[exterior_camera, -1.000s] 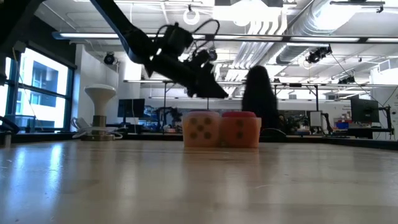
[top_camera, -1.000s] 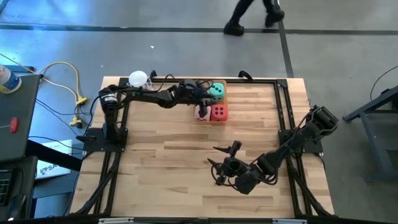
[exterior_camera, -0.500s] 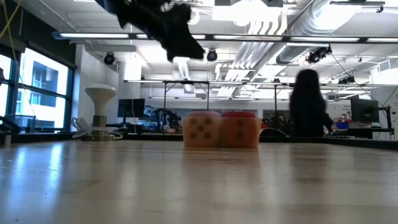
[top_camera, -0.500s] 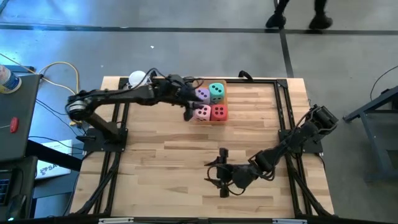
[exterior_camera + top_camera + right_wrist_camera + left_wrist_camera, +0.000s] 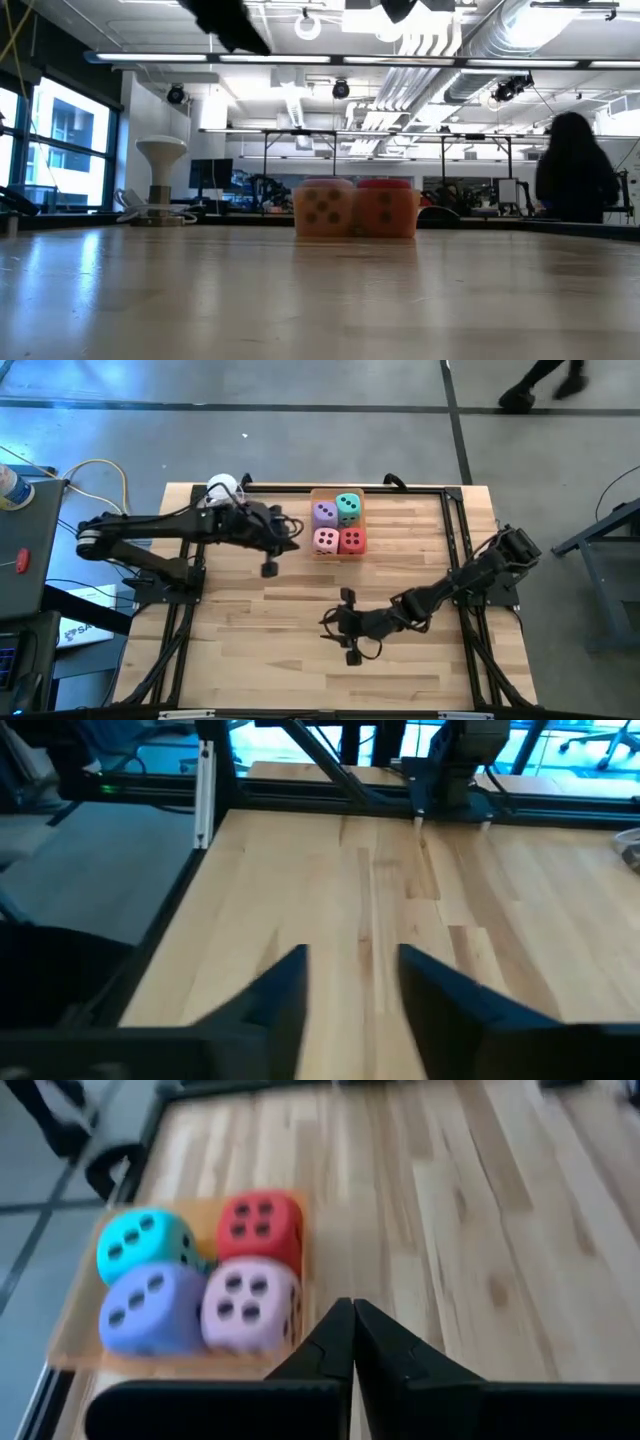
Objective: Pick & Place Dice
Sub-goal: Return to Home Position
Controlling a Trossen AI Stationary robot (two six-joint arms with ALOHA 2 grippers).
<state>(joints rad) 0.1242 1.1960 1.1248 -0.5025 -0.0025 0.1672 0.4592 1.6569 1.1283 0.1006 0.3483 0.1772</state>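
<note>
Four dice stand in a tight square on a thin tan tray [image 5: 316, 494] near the table's far edge: purple die [image 5: 325, 513], teal die [image 5: 348, 508], pink die [image 5: 326, 540] and red die [image 5: 351, 540]. The left wrist view shows them ahead: teal [image 5: 143, 1243], purple [image 5: 150, 1309], pink [image 5: 250, 1302], red [image 5: 260, 1227]. The low view shows only pink [image 5: 322, 208] and red [image 5: 388, 208]. My left gripper [image 5: 292, 532] [image 5: 351, 1332] is shut and empty, left of the dice. My right gripper [image 5: 335, 626] [image 5: 352, 982] hangs open over the table's middle, holding nothing.
Black frame rails [image 5: 455, 550] run along the table's edges. A white round object [image 5: 222, 487] sits at the far-left corner. A person [image 5: 540, 385] walks on the floor beyond the far edge and also shows in the low view [image 5: 575, 170]. Bare wood [image 5: 260, 620] lies near and left.
My left gripper has drawn back from over the dice toward the table's left and risen to the top edge of the low view. The purple die, hidden under it before, now shows beside the teal one. My right gripper has moved a little toward the table's left. The person has walked rightward.
</note>
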